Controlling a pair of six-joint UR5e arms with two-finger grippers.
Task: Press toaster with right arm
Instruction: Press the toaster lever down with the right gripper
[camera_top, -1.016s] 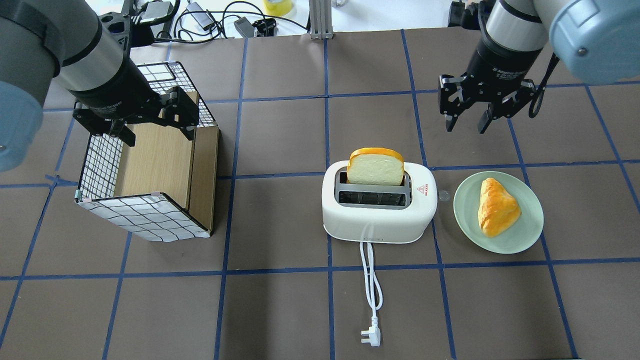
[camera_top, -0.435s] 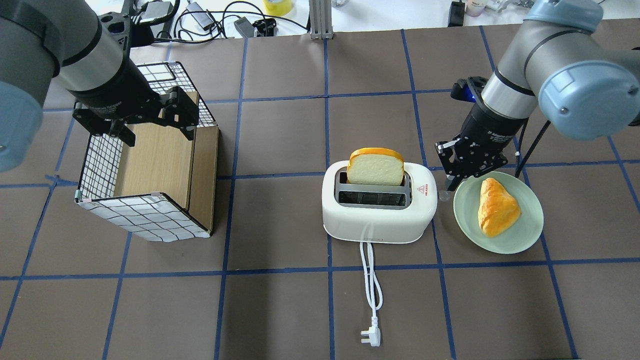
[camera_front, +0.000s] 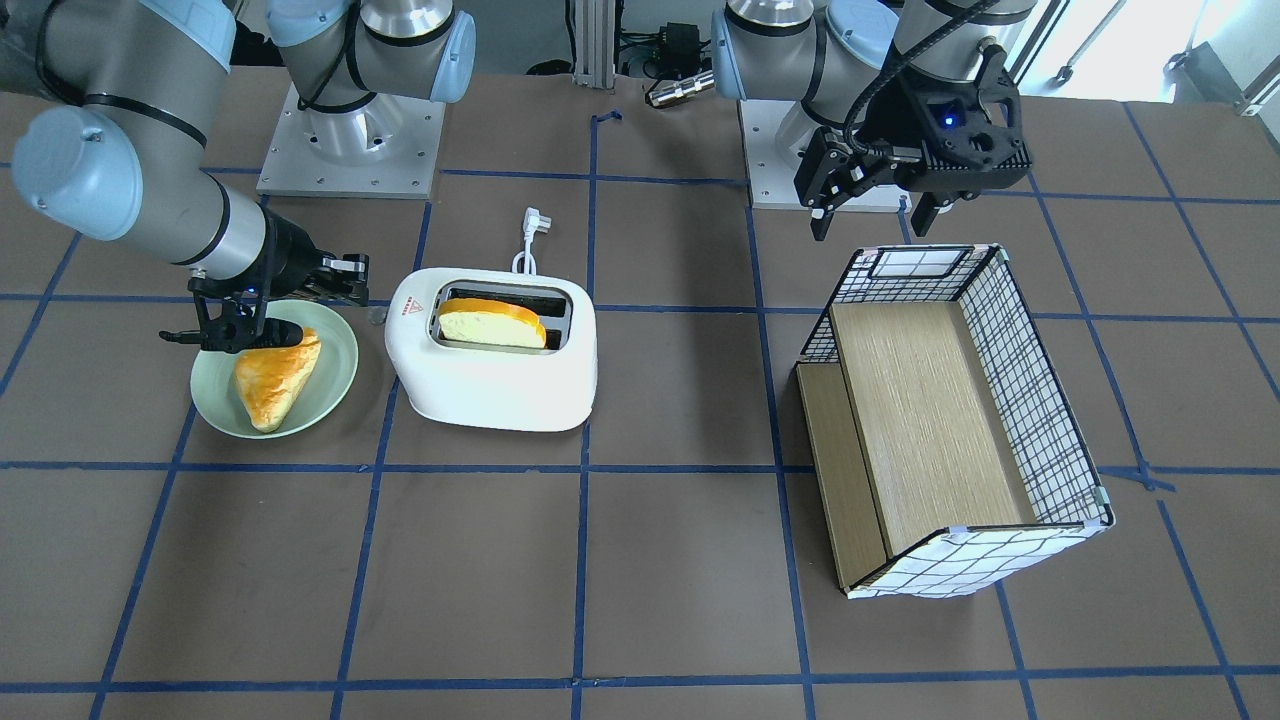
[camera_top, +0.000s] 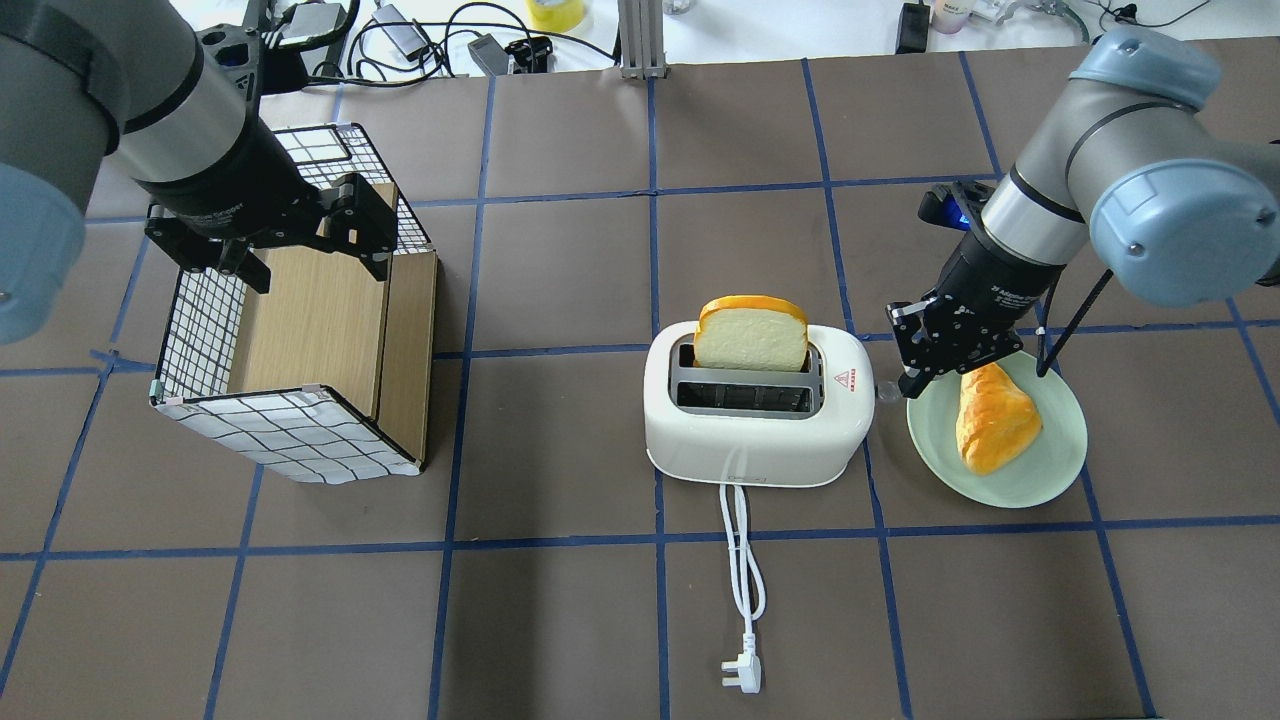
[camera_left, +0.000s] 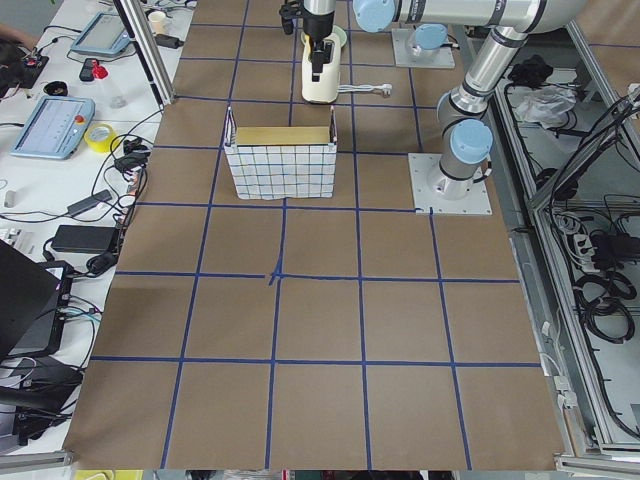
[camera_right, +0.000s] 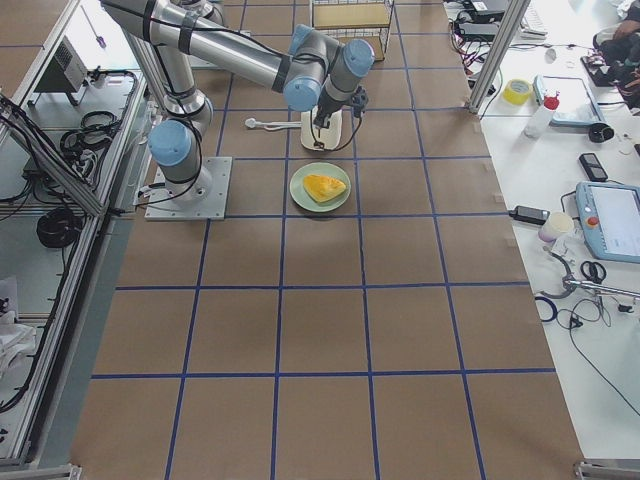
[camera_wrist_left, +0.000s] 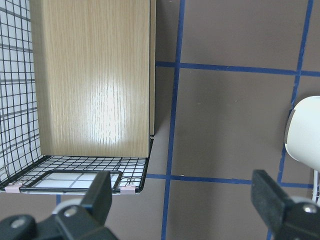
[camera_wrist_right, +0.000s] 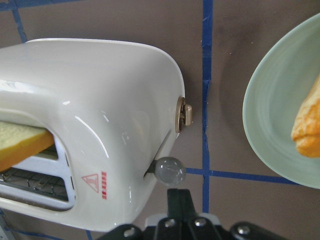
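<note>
Toaster (camera_top: 755, 430): white, mid-table just beside the green plate (camera_top: 1040, 472), bread slice (camera_top: 752, 335) upright in the slot farther from the robot
Markings: red warning triangle (camera_wrist_right: 91, 180) with red lettering beside it, too small to read
Right gripper (camera_top: 910, 385): fingers pressed together, tip just at the toaster's grey lever knob (camera_wrist_right: 170, 170)
Left gripper (camera_wrist_left: 182, 190): fingers spread wide, holding nothing, above the wire basket (camera_top: 290, 430)
Surface: brown table (camera_top: 560, 600) gridded with blue tape
Room: side benches with cables, tablets and a yellow tape roll (camera_left: 99, 137)
</note>
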